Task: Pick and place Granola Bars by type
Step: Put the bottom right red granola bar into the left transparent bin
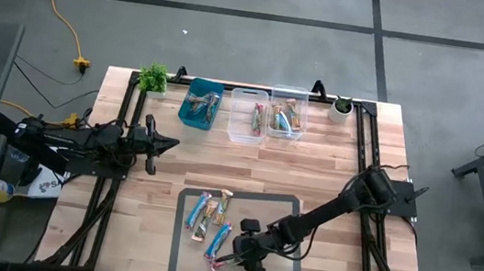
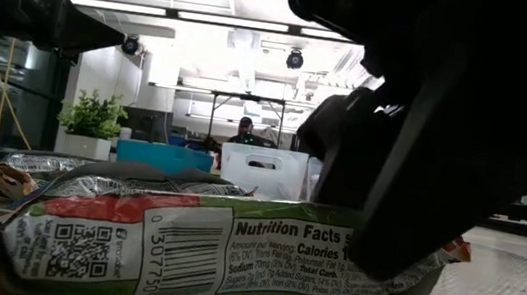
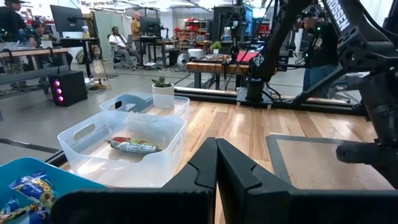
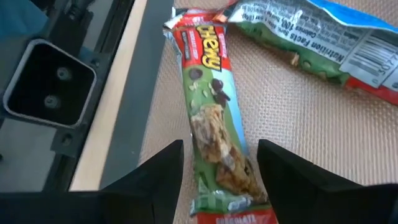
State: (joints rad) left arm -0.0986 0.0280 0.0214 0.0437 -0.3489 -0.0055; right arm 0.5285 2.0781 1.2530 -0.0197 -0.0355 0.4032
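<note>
Several granola bars (image 1: 211,217) lie flat on the grey mat (image 1: 284,210) near the table's front edge. My right gripper (image 4: 221,149) is open and slants down over the mat's near side (image 1: 234,257). A green and red bar (image 4: 211,106) lies flat on the mat, and one end of it reaches in between the two fingers with a narrow gap on each side. A blue and green bar (image 4: 323,43) lies just beyond it. My left gripper (image 1: 167,145) is shut and level above the table's left side, away from the bars.
A teal bin (image 1: 200,104) and two clear bins (image 1: 248,115) (image 1: 287,111), each holding bars, stand along the far edge between two small potted plants (image 1: 153,76) (image 1: 342,109). Bare wood lies between the bins and the mat.
</note>
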